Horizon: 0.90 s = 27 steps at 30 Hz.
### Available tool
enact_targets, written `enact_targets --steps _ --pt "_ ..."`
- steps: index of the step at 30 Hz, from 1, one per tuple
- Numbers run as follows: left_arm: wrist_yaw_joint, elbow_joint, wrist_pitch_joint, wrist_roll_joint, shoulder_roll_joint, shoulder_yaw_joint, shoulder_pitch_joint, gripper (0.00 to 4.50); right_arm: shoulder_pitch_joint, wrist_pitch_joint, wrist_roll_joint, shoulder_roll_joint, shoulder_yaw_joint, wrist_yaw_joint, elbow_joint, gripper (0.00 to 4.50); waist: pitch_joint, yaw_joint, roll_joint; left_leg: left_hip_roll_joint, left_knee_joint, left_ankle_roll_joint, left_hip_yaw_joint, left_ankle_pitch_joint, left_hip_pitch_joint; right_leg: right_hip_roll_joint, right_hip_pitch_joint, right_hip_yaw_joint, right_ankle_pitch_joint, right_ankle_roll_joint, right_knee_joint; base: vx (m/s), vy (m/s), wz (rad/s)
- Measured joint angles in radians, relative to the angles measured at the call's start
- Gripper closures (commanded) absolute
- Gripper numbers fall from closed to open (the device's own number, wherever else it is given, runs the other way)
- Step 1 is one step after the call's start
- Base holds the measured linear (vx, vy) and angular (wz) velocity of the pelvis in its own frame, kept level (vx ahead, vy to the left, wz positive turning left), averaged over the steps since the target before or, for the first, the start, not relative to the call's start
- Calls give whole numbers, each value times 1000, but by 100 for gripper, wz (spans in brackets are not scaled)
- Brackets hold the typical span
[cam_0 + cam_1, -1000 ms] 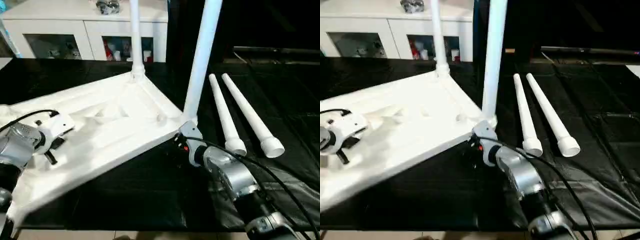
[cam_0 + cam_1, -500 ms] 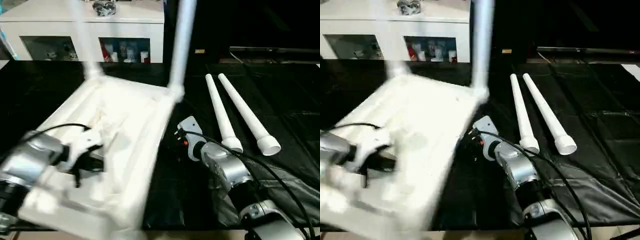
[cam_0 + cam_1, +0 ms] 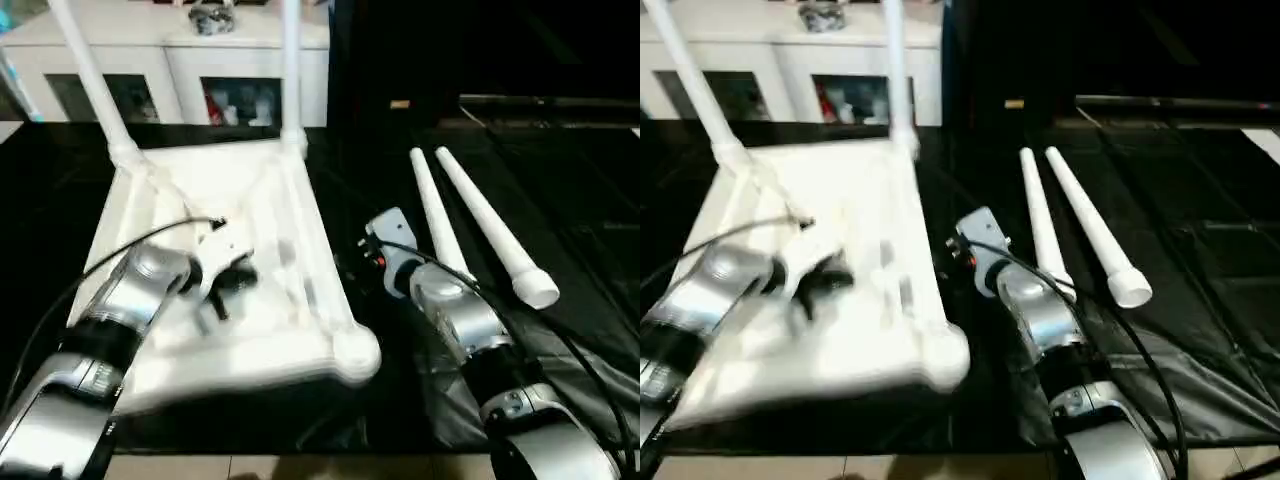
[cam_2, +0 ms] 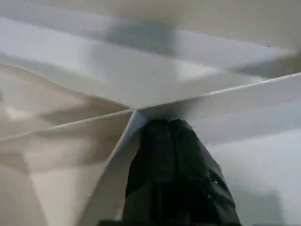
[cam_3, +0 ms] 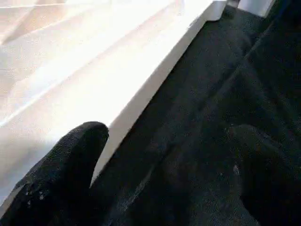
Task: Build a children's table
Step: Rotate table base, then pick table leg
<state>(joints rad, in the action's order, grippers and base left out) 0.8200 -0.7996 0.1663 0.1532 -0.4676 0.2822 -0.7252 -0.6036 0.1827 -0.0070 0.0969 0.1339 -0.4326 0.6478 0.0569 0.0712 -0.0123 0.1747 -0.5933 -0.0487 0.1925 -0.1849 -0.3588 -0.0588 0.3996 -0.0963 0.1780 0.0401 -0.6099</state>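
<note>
Silver forearms point(image 3: 455, 320) trailing black cables point(image 3: 590, 380), white wrist housings point(image 3: 388, 232), black fingers point(image 4: 174, 155)

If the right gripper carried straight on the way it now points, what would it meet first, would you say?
Probably the side edge of the upturned white plastic table top, just ahead of the open right gripper above the black mat; depth is uncertain.

Bright overhead glare on white table top point(image 3: 290, 190), washing out ribs. Motion blur along near edge and left gripper point(image 3: 222, 290). Dark black cloth point(image 3: 560, 200), dim background. Soft, unfocused wrist views.
</note>
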Motion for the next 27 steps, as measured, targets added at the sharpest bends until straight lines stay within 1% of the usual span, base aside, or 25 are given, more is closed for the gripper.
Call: enact_targets --steps 1,3,5,7,8,9,10,12,15,17,19,20,21,22,23,27 --pt "-28 -26 -21 3 9 0 -14 447 -1 0 0 -2 -1 8 0 0 0 0 0 0 0 0 0 0 0 0 0 0 0 0 0 0 0 0" --pt "-93 -86 -70 16 30 0 -43 447 -21 0 1 -3 -9 28 0 0 0 3 0 0 -1 1 0 0 -6 0 4 0 -3 4 0 0 0 0" --pt "-141 -130 -111 22 41 -3 -63 447 -64 -2 1 10 -36 66 5 0 0 4 0 0 -3 2 0 0 -9 0 7 0 -3 4 0 0 0 0" --pt "-146 -137 -127 17 42 -21 -68 447 -101 -12 1 26 -65 109 22 0 0 4 0 0 -3 3 0 -1 -10 0 7 0 -2 4 0 0 0 0" --pt "-146 -138 -133 13 44 -32 -70 447 -117 -12 2 36 -89 137 34 0 0 5 0 0 -3 3 0 -1 -10 0 7 0 -2 4 1 0 0 0" --pt "-138 -137 -137 2 43 -43 -69 447 -130 -8 8 40 -109 158 50 0 0 6 -1 0 -3 3 0 -1 -10 0 6 0 -2 4 1 0 0 0" --pt "-120 -120 -144 -7 36 -52 -63 447 -157 14 18 41 -129 186 86 0 1 6 -1 0 -3 3 0 -1 -10 0 7 0 -2 4 1 0 0 0" --pt "-81 -64 -152 -31 27 -66 -55 447 -205 84 22 69 -166 259 155 0 1 8 -1 0 -4 3 0 -1 -9 0 6 0 -2 5 0 0 0 0" --pt "6 49 -131 -100 -15 -104 -11 447 -267 178 22 116 -169 269 234 0 1 6 -1 0 -4 3 0 -1 -9 0 6 0 -2 5 -1 0 0 0" --pt "52 106 -107 -133 -33 -113 12 417 -277 204 22 134 -179 268 251 0 1 7 -1 1 -4 3 1 -1 -9 0 6 0 -2 5 -1 0 0 0" --pt "113 213 -59 -174 -54 -115 60 409 -297 234 22 133 -181 270 294 0 1 3 -1 1 -4 3 1 -1 -9 0 7 0 -2 5 -1 0 0 0" --pt "157 286 -28 -202 -63 -115 92 399 -305 252 22 138 -187 271 318 0 1 5 0 1 -4 3 1 -1 -9 0 7 0 -2 5 -2 0 0 0" --pt "185 334 -3 -220 -72 -114 112 385 -312 265 23 140 -193 274 339 0 1 7 0 1 -4 3 2 -1 -9 0 7 0 -2 5 -1 0 0 0" --pt "209 393 34 -241 -86 -115 137 385 -323 280 24 141 -201 283 361 0 2 8 0 1 -4 3 2 -1 -9 0 7 0 -2 5 -2 0 0 0" --pt "238 459 74 -264 -102 -114 162 373 -335 297 28 146 -207 296 388 0 2 10 1 1 -4 3 2 -1 -9 0 7 0 -2 5 -2 0 0 0" --pt "279 581 156 -315 -125 -114 184 346 -352 366 49 151 -226 293 423 0 3 17 3 2 -6 3 3 -1 -9 0 7 0 -2 5 -4 0 0 0"
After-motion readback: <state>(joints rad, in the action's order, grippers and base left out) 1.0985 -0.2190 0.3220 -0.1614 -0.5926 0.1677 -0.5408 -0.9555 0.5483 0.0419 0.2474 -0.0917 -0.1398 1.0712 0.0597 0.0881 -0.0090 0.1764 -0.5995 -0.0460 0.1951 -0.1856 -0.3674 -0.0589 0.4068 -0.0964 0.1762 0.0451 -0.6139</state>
